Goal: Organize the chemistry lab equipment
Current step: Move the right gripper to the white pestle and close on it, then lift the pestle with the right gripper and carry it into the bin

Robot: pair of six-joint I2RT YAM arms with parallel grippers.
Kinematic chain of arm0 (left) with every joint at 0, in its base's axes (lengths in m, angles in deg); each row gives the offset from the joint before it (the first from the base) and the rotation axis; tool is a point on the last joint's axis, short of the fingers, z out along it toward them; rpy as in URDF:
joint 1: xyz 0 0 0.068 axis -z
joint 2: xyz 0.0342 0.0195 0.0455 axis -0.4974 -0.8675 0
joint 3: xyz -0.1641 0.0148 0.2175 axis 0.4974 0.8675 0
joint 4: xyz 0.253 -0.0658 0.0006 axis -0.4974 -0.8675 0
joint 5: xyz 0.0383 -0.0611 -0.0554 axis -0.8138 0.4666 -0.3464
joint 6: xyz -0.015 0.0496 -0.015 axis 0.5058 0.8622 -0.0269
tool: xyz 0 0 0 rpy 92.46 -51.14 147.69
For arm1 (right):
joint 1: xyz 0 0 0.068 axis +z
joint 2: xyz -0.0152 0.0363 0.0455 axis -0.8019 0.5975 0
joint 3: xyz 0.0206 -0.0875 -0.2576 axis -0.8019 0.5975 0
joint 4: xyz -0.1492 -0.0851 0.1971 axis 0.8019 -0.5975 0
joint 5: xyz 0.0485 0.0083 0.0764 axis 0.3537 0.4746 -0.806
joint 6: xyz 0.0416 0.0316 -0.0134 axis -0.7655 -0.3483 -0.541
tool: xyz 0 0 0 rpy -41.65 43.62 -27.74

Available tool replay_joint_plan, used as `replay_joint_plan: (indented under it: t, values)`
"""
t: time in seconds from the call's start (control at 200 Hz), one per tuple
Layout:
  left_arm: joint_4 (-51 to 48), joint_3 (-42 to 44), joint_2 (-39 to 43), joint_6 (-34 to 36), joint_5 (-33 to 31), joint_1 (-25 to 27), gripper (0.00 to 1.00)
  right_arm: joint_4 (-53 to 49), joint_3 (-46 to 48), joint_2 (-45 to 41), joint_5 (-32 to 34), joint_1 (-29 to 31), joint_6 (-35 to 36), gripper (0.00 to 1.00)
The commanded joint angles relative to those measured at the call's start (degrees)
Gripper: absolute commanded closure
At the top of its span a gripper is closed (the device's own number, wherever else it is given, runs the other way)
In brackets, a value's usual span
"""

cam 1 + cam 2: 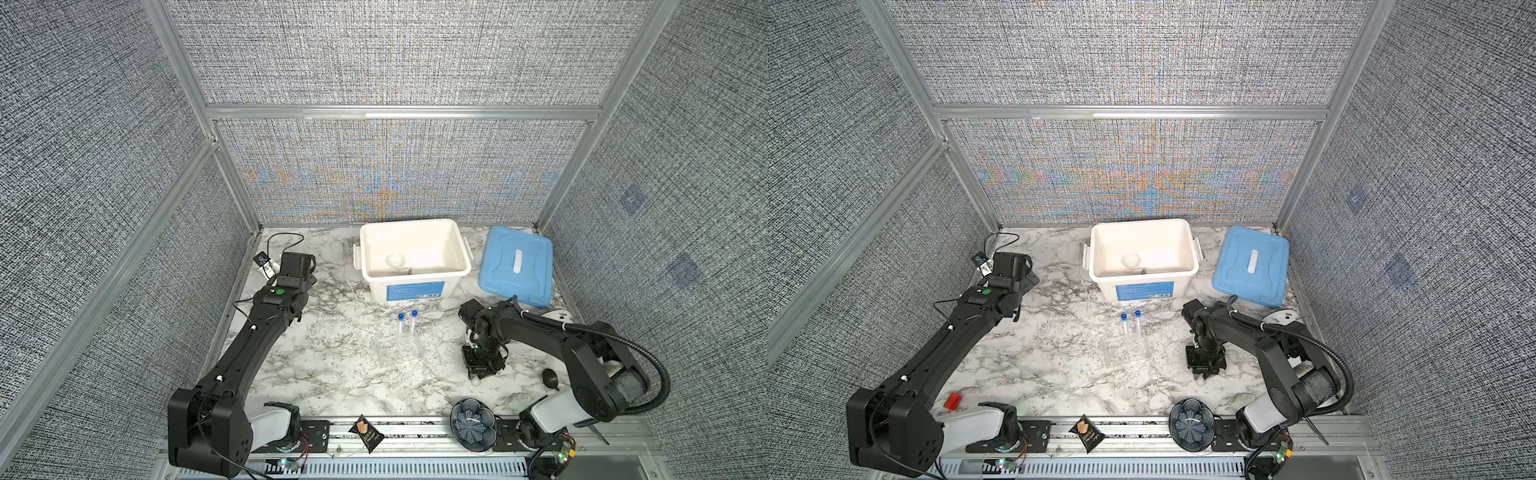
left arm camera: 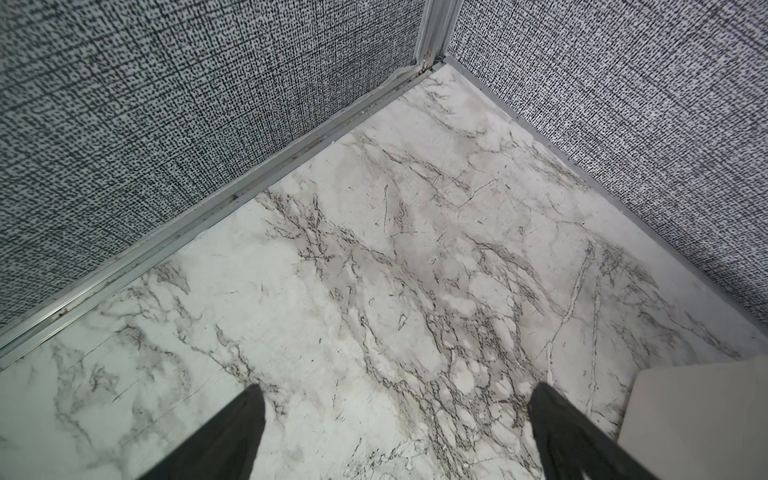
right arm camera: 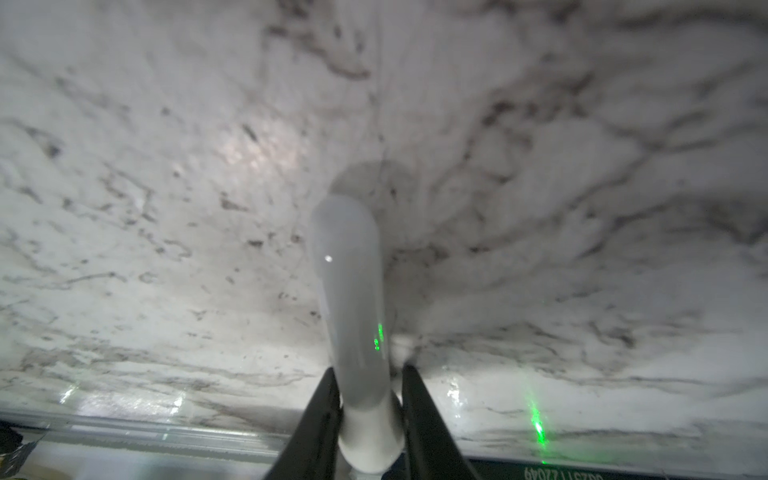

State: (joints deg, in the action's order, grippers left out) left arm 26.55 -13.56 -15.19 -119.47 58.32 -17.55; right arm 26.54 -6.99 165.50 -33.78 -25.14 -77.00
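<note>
Left pincer (image 2: 399, 436): your left one is spread wide with nothing in it. It hangs over bare table (image 2: 374, 270) near the far-left corner of the enclosure.
Right pincer (image 3: 374, 415): your right one is closed on the white pestle (image 3: 353, 291), jaws pressed to both sides of it.
Pestle: held nearly flat along the table. In both top views its rounded tip (image 1: 475, 380) pokes out below the pincer, right of the rack. You can't tell from here whether the tip touches the surface.
Tubes: two clear tubes with blue caps (image 1: 401, 326) (image 1: 414, 322) stand side by side in the clear rack (image 1: 399, 353), mid-table in front of the bin.
Bin: the white bin (image 1: 415, 224) sits open at the back centre, with one white dish (image 1: 395, 260) inside on the bottom.
Lid: the blue lid (image 1: 515, 266) lies flat on the table just right of the bin.
Front rail: the blue patterned bowl (image 1: 473, 424) and the black snack packet (image 1: 368, 434) sit here, well apart from the rack.
</note>
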Motion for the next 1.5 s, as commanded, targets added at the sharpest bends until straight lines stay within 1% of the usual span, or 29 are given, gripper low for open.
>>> replay_joint_plan:
  t: [0.0,0.2,0.425,0.565,0.83,1.01,1.201,1.316,1.411,1.486,1.496]
  values:
    - [1.2,1.1,1.2,-0.6,-1.1,-0.1,0.01,2.3,0.8,0.8,1.0,0.1,-0.2,0.79]
    - [3.3,2.5,2.3,0.7,-1.5,-0.9,0.01,1.2,0.2,1.0,3.7,0.1,-1.0,0.91]
    - [3.1,0.3,0.5,1.8,-1.2,-1.4,0.01,0.7,0.6,-2.5,5.5,0.0,-1.9,0.96]
    - [3.8,0.3,-0.2,1.8,-0.8,-1.5,0.01,-0.1,0.3,-6.0,7.9,0.0,-2.8,1.00]
    - [5.7,-0.9,-2.2,3.0,-0.5,-1.8,0.01,-1.1,-1.2,-14.1,14.5,-0.6,-4.2,1.00]
    - [6.2,-1.6,-4.0,4.2,0.2,-2.1,0.01,-2.0,-2.5,-19.2,17.4,-1.2,-4.8,1.00]
    - [6.7,-1.6,-6.1,5.4,2.4,-2.7,0.01,-1.3,-5.7,-24.5,20.5,-1.2,-2.7,1.00]
    - [5.3,-2.2,-7.3,4.7,2.0,-2.8,0.01,-1.3,-8.2,-26.5,22.9,-1.2,-1.5,1.00]
    - [5.0,-2.2,-7.5,5.1,1.6,-2.9,0.01,-0.8,-10.5,-27.6,23.6,-1.2,0.2,1.00]
    - [5.2,-2.1,-7.6,5.5,1.6,-3.0,0.01,0.7,-12.1,-27.7,23.3,-1.2,3.4,1.00]
    - [5.2,-2.0,-7.7,5.5,1.6,-3.0,0.01,0.7,-13.6,-27.6,23.4,-1.2,3.7,1.00]
